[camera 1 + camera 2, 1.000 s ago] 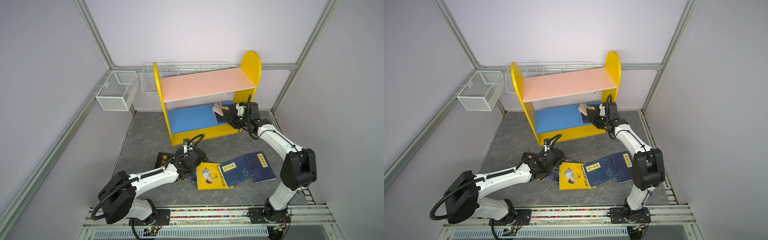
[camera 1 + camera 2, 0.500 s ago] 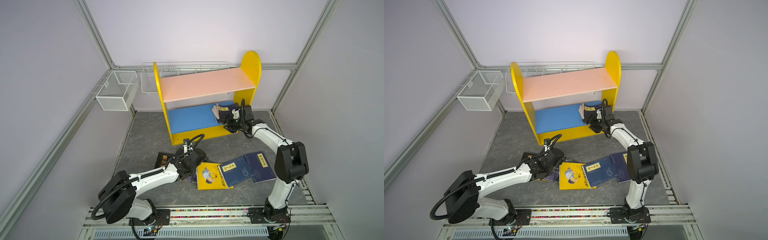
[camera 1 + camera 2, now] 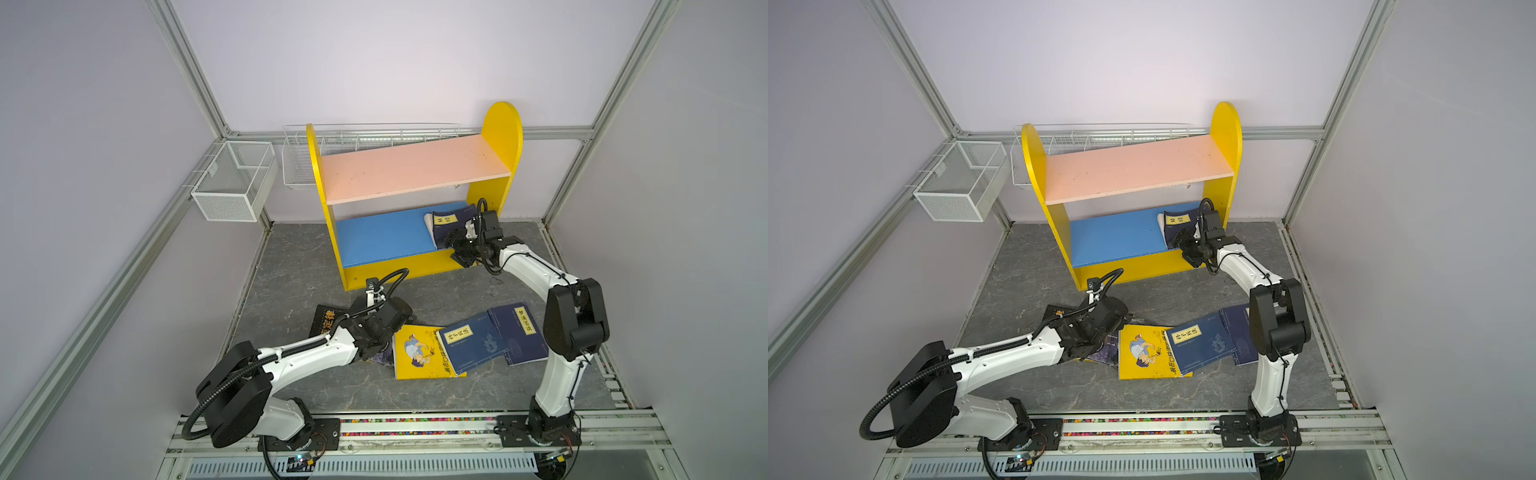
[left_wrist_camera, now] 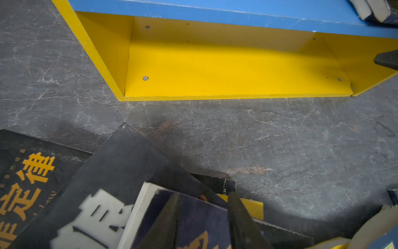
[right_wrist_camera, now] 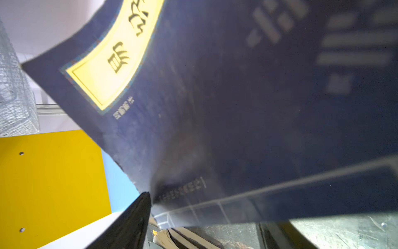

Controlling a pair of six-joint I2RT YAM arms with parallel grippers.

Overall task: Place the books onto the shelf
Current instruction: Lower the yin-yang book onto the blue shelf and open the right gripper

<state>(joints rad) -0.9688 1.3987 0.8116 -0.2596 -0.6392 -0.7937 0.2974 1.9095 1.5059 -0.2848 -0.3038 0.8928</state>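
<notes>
The shelf (image 3: pixel 415 166) stands at the back, pink board above blue board (image 3: pixel 382 237). A navy book with a yellow label (image 3: pixel 446 222) (image 3: pixel 1177 222) (image 5: pixel 215 97) leans at the blue board's right end. My right gripper (image 3: pixel 457 249) (image 3: pixel 1187 249) is open just in front of it; one finger (image 5: pixel 133 222) touches its lower corner. On the floor lie a yellow cartoon book (image 3: pixel 419 353), two navy books (image 3: pixel 473 343) (image 3: pixel 521 332) and black books (image 3: pixel 324 324) (image 4: pixel 103 194). My left gripper (image 4: pixel 203 200) is open over a dark purple book (image 3: pixel 1106 351), mostly hidden under the wrist in both top views.
Two white wire baskets (image 3: pixel 235 183) (image 3: pixel 299 162) hang on the back left walls. Aluminium frame posts mark the corners. The arms' base rail (image 3: pixel 415 428) runs along the front edge. Bare grey floor (image 3: pixel 299 266) lies between the shelf and the books.
My right gripper has opened and let go of the navy book, which now rests on the blue board, and the arm has drawn back a little. The left arm has not moved.
</notes>
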